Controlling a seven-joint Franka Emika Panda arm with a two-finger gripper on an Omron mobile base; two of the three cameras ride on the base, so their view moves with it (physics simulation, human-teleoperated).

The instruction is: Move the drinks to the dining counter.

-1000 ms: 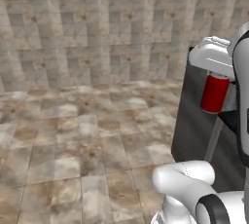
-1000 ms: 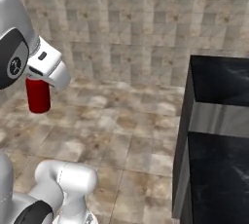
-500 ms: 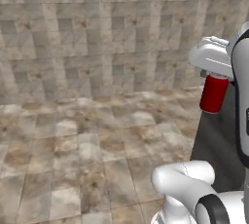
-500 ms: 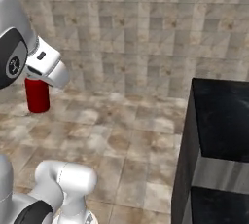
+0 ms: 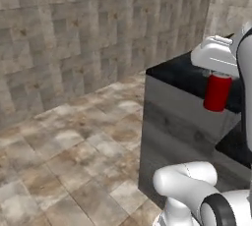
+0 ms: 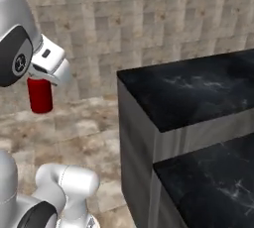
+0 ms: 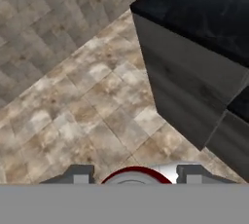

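Left base view first: stone floor (image 5: 64,151) and a tiled wall (image 5: 74,28) fill the left side, then the counter (image 5: 182,117) comes in with its grey end panel and glossy black top. Just right of that end, the gripper (image 5: 216,75) hangs with a red can (image 5: 217,92) below it, upright, silvery top tucked under the white hand. The can sits in the air in front of the counter's upper ledge, touching nothing but the gripper.

Over to the right base view: the can (image 6: 39,94) is at the far left, upright, dangling under the gripper (image 6: 42,76), well clear of the counter (image 6: 144,138) and above the floor (image 6: 84,133). To its right the counter's corner juts forward, black white-veined top on the raised ledge, a lower black level stepping down at the bottom right.

Hand view: floor (image 7: 73,106) on the left, the counter's (image 7: 189,86) grey side and dark top on the right. At the bottom edge the can's (image 7: 136,175) red rim curves between the two fingertips (image 7: 80,173), which press it from either side: the gripper (image 7: 136,177) is pinching the can.
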